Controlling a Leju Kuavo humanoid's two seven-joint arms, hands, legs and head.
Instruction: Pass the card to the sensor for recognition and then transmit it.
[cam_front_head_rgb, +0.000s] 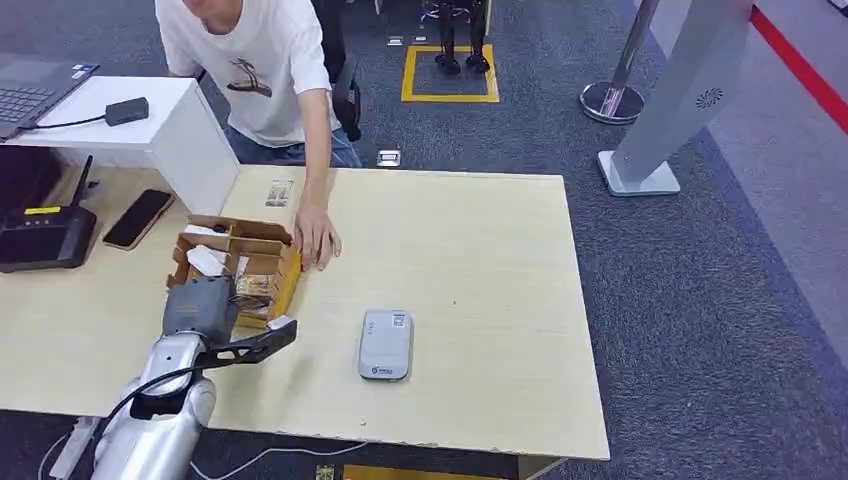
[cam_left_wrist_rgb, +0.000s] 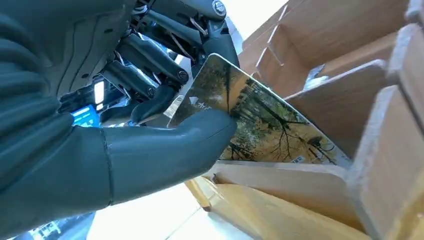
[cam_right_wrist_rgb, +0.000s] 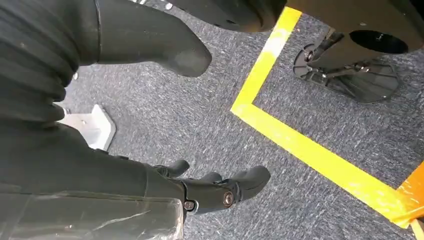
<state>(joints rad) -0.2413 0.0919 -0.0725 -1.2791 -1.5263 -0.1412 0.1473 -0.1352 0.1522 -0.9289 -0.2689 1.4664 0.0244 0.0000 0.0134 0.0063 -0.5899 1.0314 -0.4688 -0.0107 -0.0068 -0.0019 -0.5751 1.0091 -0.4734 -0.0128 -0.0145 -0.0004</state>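
A grey-carpeted hall with yellow floor markings is seen around a pale wooden table (cam_front_head_rgb: 480, 260), at whose far edge a person in a white T-shirt (cam_front_head_rgb: 262, 60) leans in, one hand (cam_front_head_rgb: 316, 238) laid flat on the tabletop just beside a compartmented cardboard box (cam_front_head_rgb: 268, 250). A white raised stand (cam_front_head_rgb: 150, 125) carrying a laptop (cam_front_head_rgb: 35, 90), a black router (cam_front_head_rgb: 45, 238) and a dark phone (cam_front_head_rgb: 138, 218) are ranged along the table's left end. The grey card sensor (cam_front_head_rgb: 385, 344) is placed flat on the table, near the box and apart from it on the robot's right. The left hand (cam_left_wrist_rgb: 165, 107) is poised at the near side of the box, and the card (cam_left_wrist_rgb: 260, 117), printed with an autumn woodland scene, is pinched between thumb and dark fingers (cam_left_wrist_rgb: 150, 57) while its far end is tucked among the box's dividers. The step in hand is judged to be the drawing of the card; it would best be lifted along the line of the slot, so that the dividers are not snagged and the light box is not dragged, before being carried across to the sensor. The person's resting hand is near that path and should be given room. The right hand (cam_right_wrist_rgb: 210, 192) is hung over the carpet, fingers loosely parted, nothing held.
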